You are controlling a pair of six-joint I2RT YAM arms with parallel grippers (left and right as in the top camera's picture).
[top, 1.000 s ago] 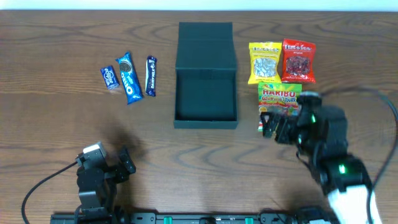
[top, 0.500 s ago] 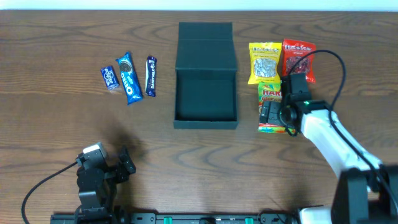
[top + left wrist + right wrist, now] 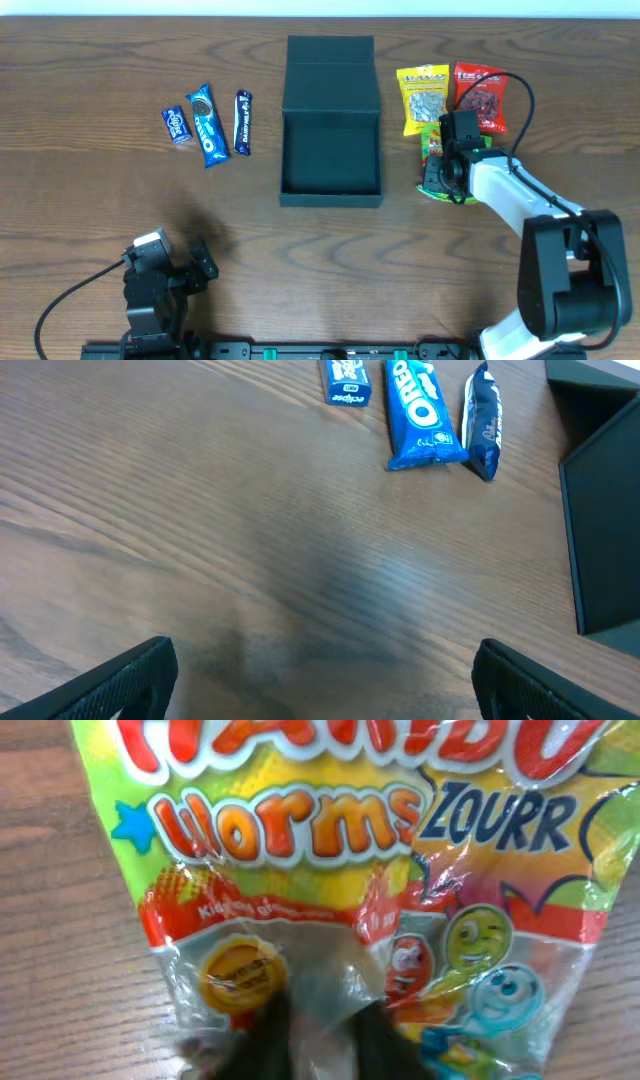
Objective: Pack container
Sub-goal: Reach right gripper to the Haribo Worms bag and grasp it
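Observation:
The container [image 3: 331,160], a dark teal box with its flap lid laid back, sits open and empty at mid-table; its near corner shows in the left wrist view [image 3: 605,520]. To its right lies a Haribo Worms packet [image 3: 432,143], bunched up. My right gripper [image 3: 440,180] is down on the packet's near end. In the right wrist view the packet [image 3: 300,840] fills the frame, and my right gripper [image 3: 320,1020] is shut with a fold of its clear plastic pinched between the dark fingers. My left gripper [image 3: 202,260] rests open near the front left, fingers wide apart over bare wood [image 3: 323,680].
A yellow snack packet [image 3: 425,98] and a red one [image 3: 481,95] lie just beyond the Haribo packet. Left of the container lie a small blue gum pack [image 3: 177,125], an Oreo pack [image 3: 207,124] and a dark blue bar [image 3: 242,122]. A cable loops above my right wrist.
My right arm reached forward over the Haribo packet, came down on it and its jaws closed; the packet now looks crumpled and narrower. The left arm has stayed still.

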